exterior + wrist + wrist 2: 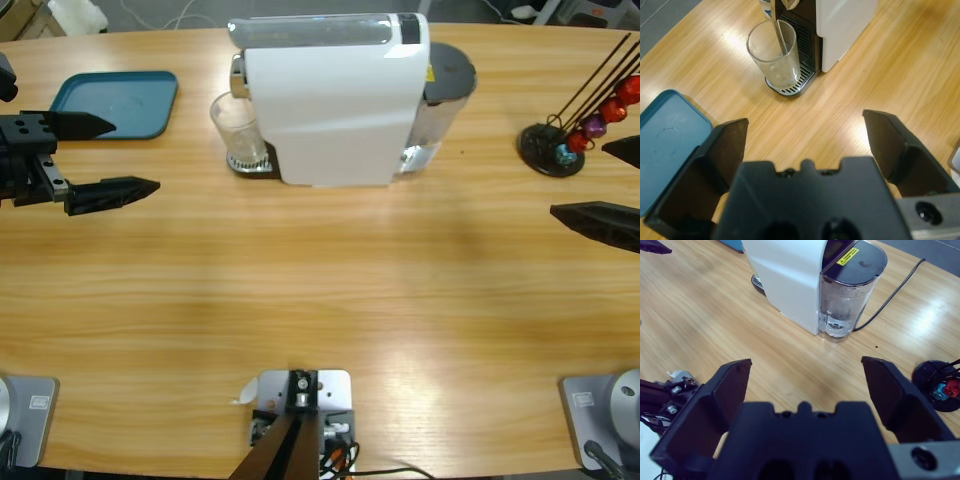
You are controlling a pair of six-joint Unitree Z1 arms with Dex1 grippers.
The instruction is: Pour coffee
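One glass [238, 128]; one machine [335, 95]; one tray [115, 104]

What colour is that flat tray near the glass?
The tray is teal blue, plain with no pattern; the high view shows it best.

Long wooden table [320, 300], light glare; grey floor [660, 15] beyond.

We see a white coffee machine [335, 100], a clear glass [238, 130], a teal tray [115, 103], light wood-grain table [320, 290].
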